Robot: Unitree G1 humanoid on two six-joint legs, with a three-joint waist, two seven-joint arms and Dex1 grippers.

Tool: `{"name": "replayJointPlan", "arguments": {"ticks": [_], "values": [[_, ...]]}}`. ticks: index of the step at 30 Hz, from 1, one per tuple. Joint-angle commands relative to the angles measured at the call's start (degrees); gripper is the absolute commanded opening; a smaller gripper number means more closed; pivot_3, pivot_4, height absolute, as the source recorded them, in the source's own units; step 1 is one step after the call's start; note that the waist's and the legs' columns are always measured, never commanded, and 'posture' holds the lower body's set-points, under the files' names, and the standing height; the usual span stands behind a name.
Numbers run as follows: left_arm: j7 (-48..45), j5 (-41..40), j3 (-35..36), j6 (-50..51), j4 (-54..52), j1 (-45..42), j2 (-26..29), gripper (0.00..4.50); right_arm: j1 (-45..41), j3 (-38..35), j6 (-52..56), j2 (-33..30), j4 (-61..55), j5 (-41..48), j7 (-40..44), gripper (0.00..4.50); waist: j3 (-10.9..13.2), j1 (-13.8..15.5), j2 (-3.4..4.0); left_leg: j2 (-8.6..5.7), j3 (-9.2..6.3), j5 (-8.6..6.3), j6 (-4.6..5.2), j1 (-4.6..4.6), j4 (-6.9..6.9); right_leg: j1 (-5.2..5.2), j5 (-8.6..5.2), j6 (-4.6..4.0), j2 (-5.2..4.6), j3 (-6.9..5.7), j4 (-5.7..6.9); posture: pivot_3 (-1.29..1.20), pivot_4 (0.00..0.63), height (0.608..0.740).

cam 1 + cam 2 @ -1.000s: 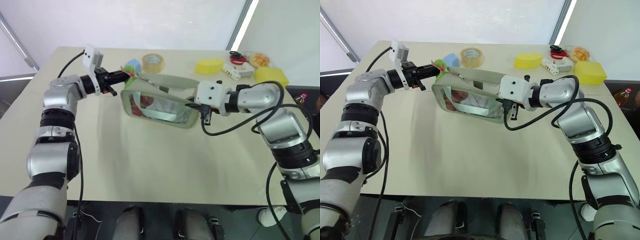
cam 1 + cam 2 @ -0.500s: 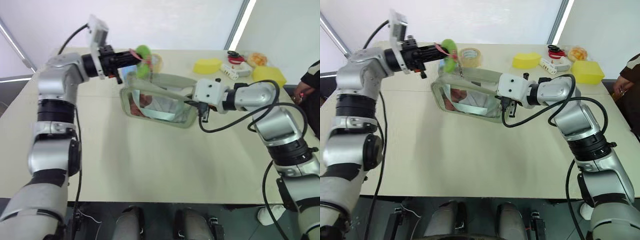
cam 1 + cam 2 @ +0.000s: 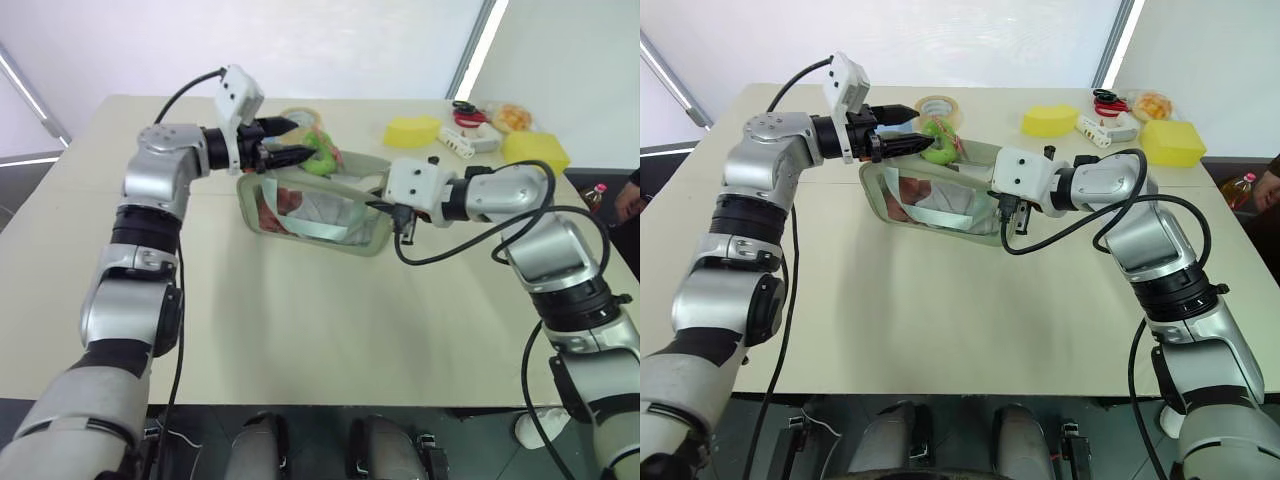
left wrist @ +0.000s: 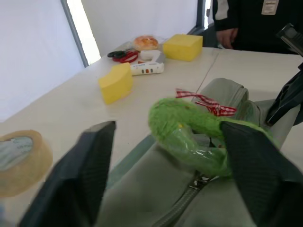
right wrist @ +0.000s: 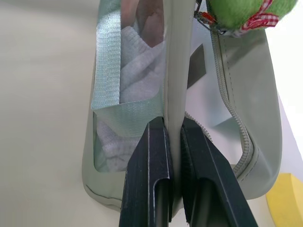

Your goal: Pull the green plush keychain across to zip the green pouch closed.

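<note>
The green pouch (image 3: 318, 212) stands on its edge mid-table, its clear window facing me, with red and white contents inside. The green plush keychain (image 3: 318, 152), tied with a red checked ribbon, rests on the pouch's top by the zip (image 5: 233, 120). My left gripper (image 3: 287, 141) is open and level. In the left wrist view its wide-spread fingers (image 4: 94, 156) flank the plush keychain (image 4: 189, 135) without gripping it. My right gripper (image 5: 173, 126) is shut on the pouch's right end (image 5: 173, 71).
A tape roll (image 3: 300, 118) lies just behind the pouch. At the back right are two yellow blocks (image 3: 417, 130) (image 3: 541, 150), a white device (image 3: 468, 143), red scissors (image 3: 470, 108) and a bun (image 3: 513, 118). A person (image 4: 246, 19) stands at the table's right side.
My left gripper has swung right over the pouch's top, opened and let go of the plush keychain, which now lies on the pouch. The right gripper has kept its hold.
</note>
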Motion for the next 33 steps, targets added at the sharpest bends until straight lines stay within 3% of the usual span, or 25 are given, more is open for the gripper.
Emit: {"name": "replayJointPlan", "arguments": {"ticks": [1, 5, 8, 15, 18, 25, 28, 33], "values": [[-3.83, -0.32, 1.4, 0.45, -3.35, -2.16, 5.79, 4.36, -0.35, 0.38, 0.02, 0.13, 0.38, -0.7, 0.14, 0.0, 0.0, -0.15, 0.0, 0.01, 0.0, 0.0, 0.0, 0.0, -0.02, -0.02, 0.0, 0.0, 0.0, 0.0, 0.0, 0.0, 0.15, 0.74], [-10.05, -1.8, 1.03, 4.18, -8.56, 1.22, 12.02, 4.36, -0.48, 0.37, -0.26, 0.21, 0.58, -0.71, 0.13, 0.0, 0.0, -0.12, 0.0, 0.02, 0.02, 0.0, 0.0, 0.0, -0.03, -0.03, 0.0, 0.0, 0.0, 0.01, 0.01, 0.0, 0.15, 0.74], [-13.35, -2.62, 0.04, 6.95, -15.68, 8.41, 15.85, 4.36, -0.59, 0.34, -0.53, 0.39, 0.82, -0.77, 0.09, 0.0, -0.02, 0.05, 0.03, 0.02, 0.0, 0.0, 0.0, 0.01, 0.0, 0.02, 0.0, 0.0, -0.01, 0.01, 0.01, 0.0, 0.15, 0.74], [-5.99, 2.41, -1.49, 0.36, -13.27, 13.98, 12.73, 4.36, -1.05, 0.61, -0.96, 1.3, 1.56, -0.84, 0.2, 0.0, -0.02, 0.1, 0.0, 0.03, 0.01, 0.0, 0.0, 0.13, -0.01, 0.13, -0.01, -0.01, -0.01, 0.01, 0.01, 0.0, 0.15, 0.74], [-3.58, 1.96, -0.65, -0.84, -9.91, 12.15, 10.06, 3.51, -1.2, 0.66, -1.06, 1.53, 1.74, -0.99, 0.25, 0.0, -0.02, 0.01, 0.01, 0.03, 0.03, 0.0, 0.0, 0.14, -0.06, 0.09, -0.01, -0.01, -0.01, 0.01, 0.01, 0.0, 0.15, 0.74], [-4.99, 1.25, -0.92, -0.83, -8.88, 10.7, 9.32, 0.07, -1.6, 0.47, -1.07, 1.49, 2.26, -1.36, 0.08, 0.0, -0.02, -0.03, 0.01, 0.03, 0.05, 0.0, 0.0, 0.15, -0.06, 0.09, -0.01, -0.01, 0.0, 0.01, 0.01, 0.0, 0.15, 0.74], [-5.43, 1.64, -1.19, -0.92, -9.41, 11.08, 9.67, 0.07, -2.16, -0.37, -0.66, 1.06, 2.86, -1.48, -0.04, 0.0, -0.02, -0.01, 0.01, 0.03, 0.06, 0.0, 0.0, 0.15, -0.05, 0.1, -0.01, -0.01, -0.01, 0.02, 0.01, 0.0, 0.15, 0.74], [-5.9, 1.27, -1.22, -0.17, -11.08, 12.22, 9.77, 0.0, -5.54, -2.74, 0.39, -0.88, 4.72, -0.43, 1.38, 2.18, -0.01, 0.11, 0.02, 0.03, 0.06, 0.0, 0.0, 0.13, -0.06, 0.09, 0.0, -0.01, -0.01, 0.02, 0.02, 0.0, 0.15, 0.74]]}}
